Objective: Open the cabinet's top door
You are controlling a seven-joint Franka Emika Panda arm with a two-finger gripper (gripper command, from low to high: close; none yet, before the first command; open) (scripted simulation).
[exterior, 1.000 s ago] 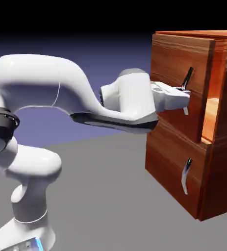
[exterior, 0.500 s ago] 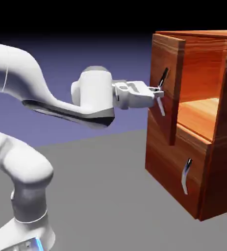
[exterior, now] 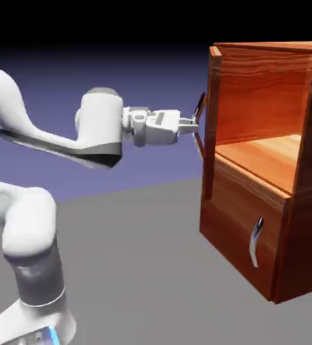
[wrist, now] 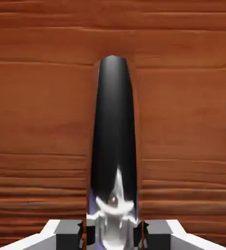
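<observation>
"So, which step are you on?"

"You're on the pulling step. Your gripper [exterior: 197, 128] has its tips pinched on the handle [exterior: 199, 105], on the outer face of the top door [exterior: 212, 128]. That door stands well out from the cabinet's [exterior: 310, 249] front, and you can see into the top space. I'd call the job nearly done."

"What should you do next?"

"Maybe pull a bit more, in a round path away from the cabinet's front. If it's wide enough, stop and let go gently. Pull too straight and your tips might slip off."

"What about edges and room?"

"Watch the door's thin side edge, which sticks out from the cabinet. The bottom door [exterior: 236, 212] lies flat against the cabinet's front, with its own handle [exterior: 255, 246] sticking out, so don't dip low there. You have open room in front of the cabinet, but your arm [exterior: 101, 124] fills part of it."
</observation>
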